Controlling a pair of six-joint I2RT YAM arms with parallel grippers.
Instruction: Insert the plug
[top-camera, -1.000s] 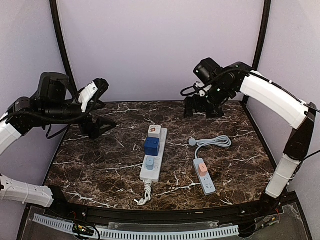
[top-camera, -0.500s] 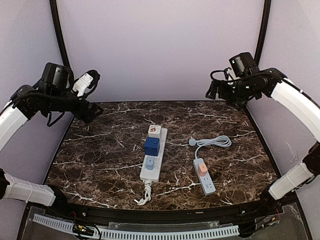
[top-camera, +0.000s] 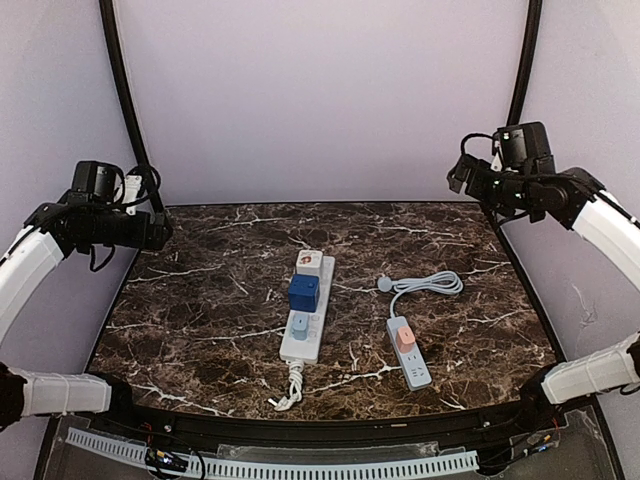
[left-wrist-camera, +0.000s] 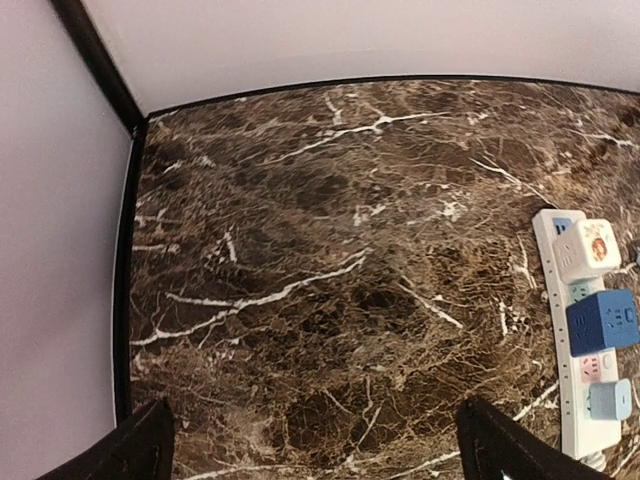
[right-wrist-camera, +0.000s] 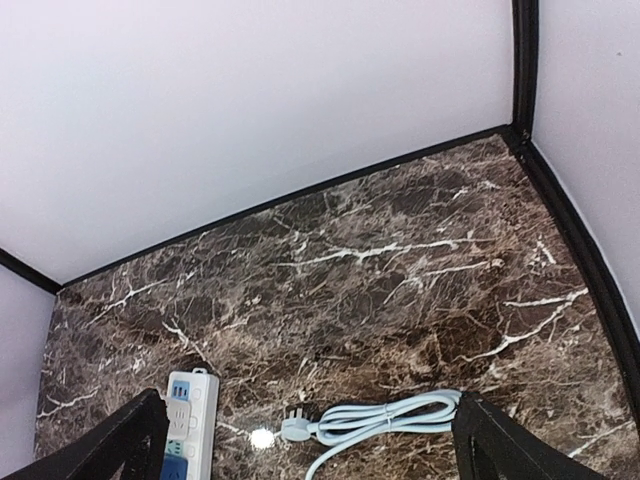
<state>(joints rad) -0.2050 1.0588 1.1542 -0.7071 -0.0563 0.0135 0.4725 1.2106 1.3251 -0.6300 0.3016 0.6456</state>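
Near right of your white power strip (top-camera: 307, 320), the small grey strip (top-camera: 410, 357), its plug (top-camera: 384, 285) lying loose just right of the white strip's far half, your left gripper (left-wrist-camera: 320, 448) raised far left of it, right gripper (right-wrist-camera: 310, 442) far right, both with jaws spread, empty.

In the left wrist view the white strip's cord runs off the bottom edge, and only the fingertips (left-wrist-camera: 140, 450) show. The right wrist view's bottom edge cuts the strip and the cable (right-wrist-camera: 385, 413). From above, the plug (top-camera: 384, 284) is too small to show its pins.
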